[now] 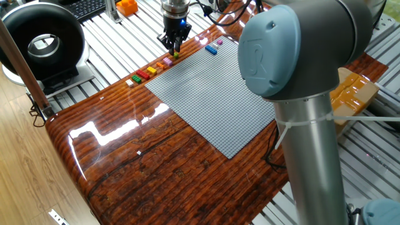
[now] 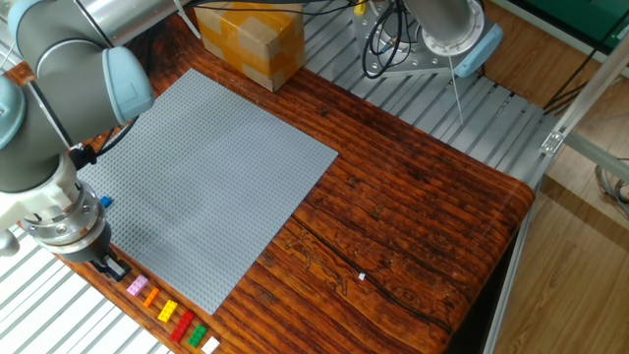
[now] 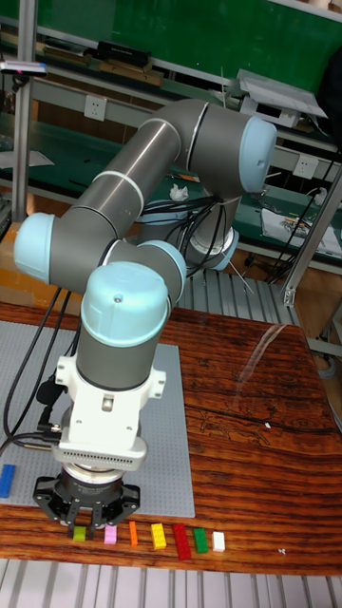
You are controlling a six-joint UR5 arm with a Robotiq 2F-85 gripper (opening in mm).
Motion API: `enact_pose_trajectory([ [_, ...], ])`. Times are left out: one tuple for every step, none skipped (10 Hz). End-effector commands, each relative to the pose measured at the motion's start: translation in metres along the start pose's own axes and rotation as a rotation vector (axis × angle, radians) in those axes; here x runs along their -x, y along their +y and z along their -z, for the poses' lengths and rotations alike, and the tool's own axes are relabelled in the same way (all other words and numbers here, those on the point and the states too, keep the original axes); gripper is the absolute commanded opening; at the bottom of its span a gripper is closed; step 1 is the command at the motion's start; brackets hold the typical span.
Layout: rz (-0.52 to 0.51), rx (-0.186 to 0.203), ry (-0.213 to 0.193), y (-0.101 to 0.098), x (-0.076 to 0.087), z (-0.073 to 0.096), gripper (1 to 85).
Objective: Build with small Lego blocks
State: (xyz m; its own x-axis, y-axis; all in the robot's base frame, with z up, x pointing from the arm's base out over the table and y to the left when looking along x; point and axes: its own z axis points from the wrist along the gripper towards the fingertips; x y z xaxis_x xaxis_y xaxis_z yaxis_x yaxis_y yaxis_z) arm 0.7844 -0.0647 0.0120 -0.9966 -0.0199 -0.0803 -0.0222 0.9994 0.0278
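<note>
The small Lego blocks lie in a row along the baseplate's edge: white (image 1: 130, 82), green (image 1: 136, 78), red (image 1: 144, 74), yellow (image 1: 152, 69), orange (image 1: 160, 65) and pink (image 1: 167, 62). The same row shows from pink (image 2: 138, 286) to white (image 2: 210, 344), and from pink (image 3: 110, 535) to white (image 3: 218, 541). My gripper (image 1: 175, 51) is down at the row's end, its fingertips still apart, astride a yellow-green block (image 3: 80, 534). In the other fixed view the gripper (image 2: 111, 266) hides that block. A blue block (image 1: 211, 50) and another pink one (image 1: 219, 42) sit on the grey baseplate (image 1: 212, 100).
A cardboard box (image 2: 248, 39) stands past the baseplate's far corner. A black round device (image 1: 40, 44) and an orange chunky object (image 1: 127, 7) sit beyond the table. My arm's big elbow (image 1: 294, 50) blocks part of one fixed view. Brown wooden tabletop (image 2: 413, 226) lies beside the baseplate.
</note>
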Motion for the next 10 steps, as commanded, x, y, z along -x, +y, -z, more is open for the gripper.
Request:
enact_pose_trajectory([
  [-0.009,0.011,-0.004,0.0013,-0.0006,-0.0004,29.3],
  [-0.009,0.011,-0.004,0.0013,-0.0006,-0.0004,29.3],
  [-0.011,0.011,-0.003,0.0013,-0.0011,-0.0005,29.3],
  [-0.009,0.01,-0.003,0.0002,-0.0015,-0.0011,29.3],
  [-0.008,0.011,-0.003,-0.0007,-0.0021,-0.0026,29.3],
  [-0.008,0.011,-0.003,-0.0007,-0.0025,-0.003,29.3],
  [-0.009,0.011,-0.003,-0.0007,-0.0032,-0.0039,29.3],
  [-0.012,0.011,-0.003,-0.0005,-0.0034,-0.0043,29.3],
  [-0.012,0.011,-0.003,-0.0006,-0.0037,-0.0049,29.3],
  [-0.012,0.01,-0.003,-0.0014,-0.0042,-0.0058,29.0],
])
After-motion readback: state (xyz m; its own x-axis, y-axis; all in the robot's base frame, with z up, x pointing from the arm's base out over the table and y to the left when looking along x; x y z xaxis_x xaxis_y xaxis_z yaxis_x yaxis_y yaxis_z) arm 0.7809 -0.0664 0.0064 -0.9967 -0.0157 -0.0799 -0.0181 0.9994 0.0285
